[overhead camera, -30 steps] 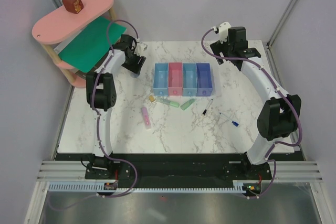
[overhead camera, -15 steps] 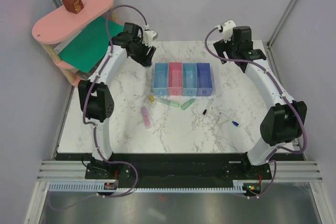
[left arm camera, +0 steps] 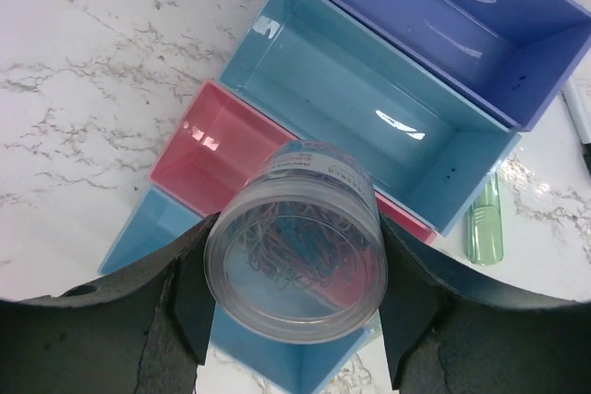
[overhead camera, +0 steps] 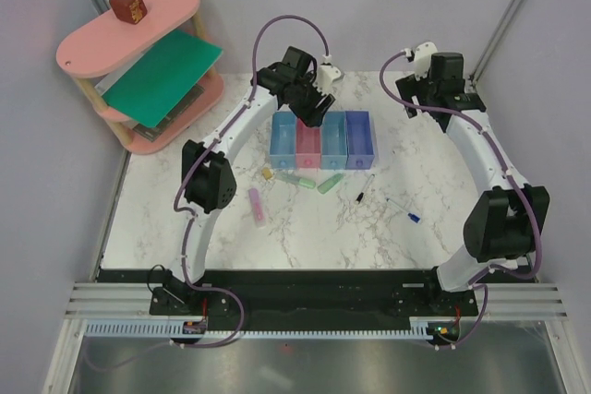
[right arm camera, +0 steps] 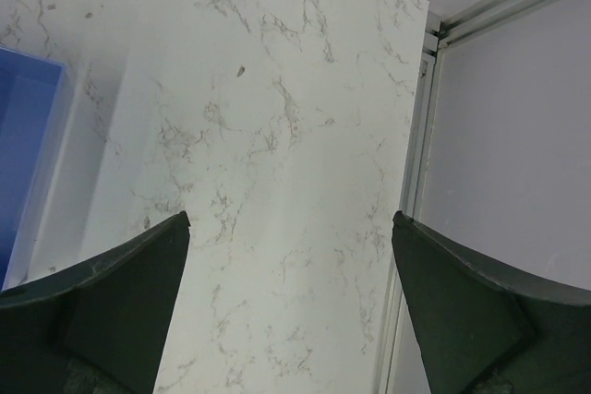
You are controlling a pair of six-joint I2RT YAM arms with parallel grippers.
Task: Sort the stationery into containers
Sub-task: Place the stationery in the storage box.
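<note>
- Stationery [overhead camera: 297, 180] mostly loose on the marble table [overhead camera: 166, 219], just below the row of bins in the middle of the overhead view: pink stick [overhead camera: 257, 207], tiny yellow piece [overhead camera: 268, 173], mint stick [left arm camera: 485, 223], black pen [overhead camera: 362, 194], blue-tipped pen [overhead camera: 404, 210]
- One item off the table: clear round tub [left arm camera: 295, 256] of coloured paper clips, clamped at its sides by the left gripper [overhead camera: 312, 106], lower centre of the left wrist view
- Four bins side by side, touching: light blue bin [overhead camera: 283, 138], pink bin [overhead camera: 307, 138], blue bin [overhead camera: 333, 138], blue-violet bin [overhead camera: 361, 138]; insides bare where the wrist view shows them
- Tub hanging over the shared wall of the light blue and pink bins in the wrist view; height above the rims not readable
- Right gripper [right arm camera: 291, 228] spread wide with nothing between its fingers, over bare marble at the upper right of the overhead view, well apart from every item
- Step in hand, by judgement: delivery of the tub to a bin, with sticks and pens not yet sorted
- Next move likely calls for centring over one bin rather than the shared wall, lowering between the rims, then parting the fingers
- Tub looks nearly as wide as a bin, so little sideways room; could catch a rim and tip or roll out
</note>
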